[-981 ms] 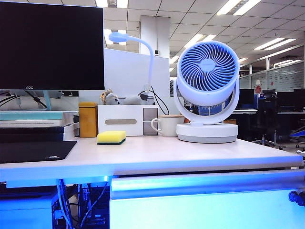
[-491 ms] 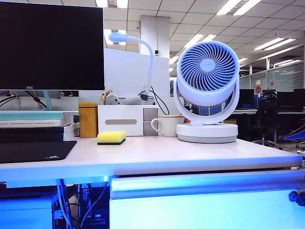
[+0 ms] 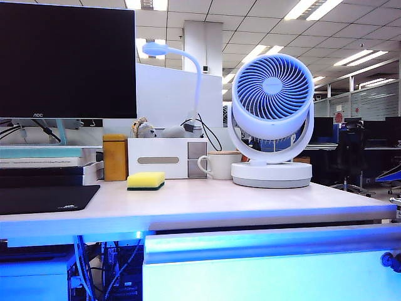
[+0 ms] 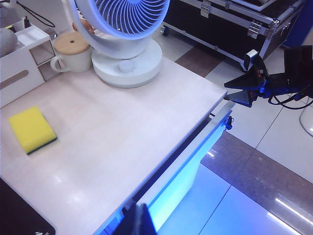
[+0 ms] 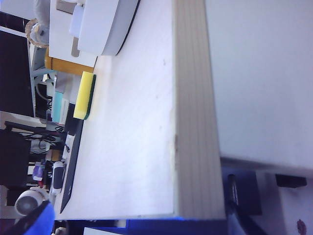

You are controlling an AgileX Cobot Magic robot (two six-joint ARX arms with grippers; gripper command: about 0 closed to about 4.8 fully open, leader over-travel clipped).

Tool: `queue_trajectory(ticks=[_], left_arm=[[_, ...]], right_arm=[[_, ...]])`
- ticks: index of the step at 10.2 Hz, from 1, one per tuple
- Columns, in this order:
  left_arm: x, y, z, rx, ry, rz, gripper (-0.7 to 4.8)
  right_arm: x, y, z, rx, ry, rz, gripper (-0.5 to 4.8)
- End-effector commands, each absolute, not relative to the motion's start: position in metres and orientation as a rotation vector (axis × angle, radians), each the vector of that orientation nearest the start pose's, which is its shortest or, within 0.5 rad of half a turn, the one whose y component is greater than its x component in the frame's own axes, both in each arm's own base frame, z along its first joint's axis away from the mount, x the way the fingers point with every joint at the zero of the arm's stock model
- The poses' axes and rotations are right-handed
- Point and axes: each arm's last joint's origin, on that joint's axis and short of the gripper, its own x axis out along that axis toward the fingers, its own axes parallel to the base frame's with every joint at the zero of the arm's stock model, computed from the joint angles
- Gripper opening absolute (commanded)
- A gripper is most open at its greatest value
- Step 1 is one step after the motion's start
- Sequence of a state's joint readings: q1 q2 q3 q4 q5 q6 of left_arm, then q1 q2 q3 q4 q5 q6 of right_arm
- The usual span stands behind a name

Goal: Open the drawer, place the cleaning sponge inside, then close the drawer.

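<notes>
Clearly the cleaning sponge is light, squashy foam, best pinched across its short sides; it lies on the desk at nine o'clock from the mug, clear of clutter. Below, the drawer is slightly open; right gripper, jaws apart, nears its knob; left gripper hangs pressed together

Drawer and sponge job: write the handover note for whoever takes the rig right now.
Left gripper: shut, empty, above the desk's front edge.
Right gripper: open, empty, off the desk's right corner near the knob.
Drawer: slightly open under the desk top.
Cleaning sponge: on the desk, in front of the white organizer, untouched.
Done: nothing.
Left: pull the drawer open, put the sponge in, close it.
</notes>
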State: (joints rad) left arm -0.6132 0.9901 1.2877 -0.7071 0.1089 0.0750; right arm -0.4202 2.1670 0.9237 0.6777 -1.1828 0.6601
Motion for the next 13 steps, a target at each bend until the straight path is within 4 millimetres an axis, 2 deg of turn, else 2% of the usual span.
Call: queue_trajectory(ticks=[1, 7, 13], left_arm=[[0.145, -0.106, 0.418, 0.174, 0.358, -0.728, -0.05], [0.145, -0.106, 0.418, 0.174, 0.358, -0.728, -0.05], [0.145, -0.106, 0.418, 0.174, 0.357, -0.724, -0.05]], right_arm=[[0.342, -0.119, 0.060, 1.081, 0.728, 0.683, 4.79], [0.330, -0.117, 0.049, 1.091, 0.803, 0.677, 4.79], [0.310, -0.132, 0.046, 1.103, 0.839, 0.602, 4.79]])
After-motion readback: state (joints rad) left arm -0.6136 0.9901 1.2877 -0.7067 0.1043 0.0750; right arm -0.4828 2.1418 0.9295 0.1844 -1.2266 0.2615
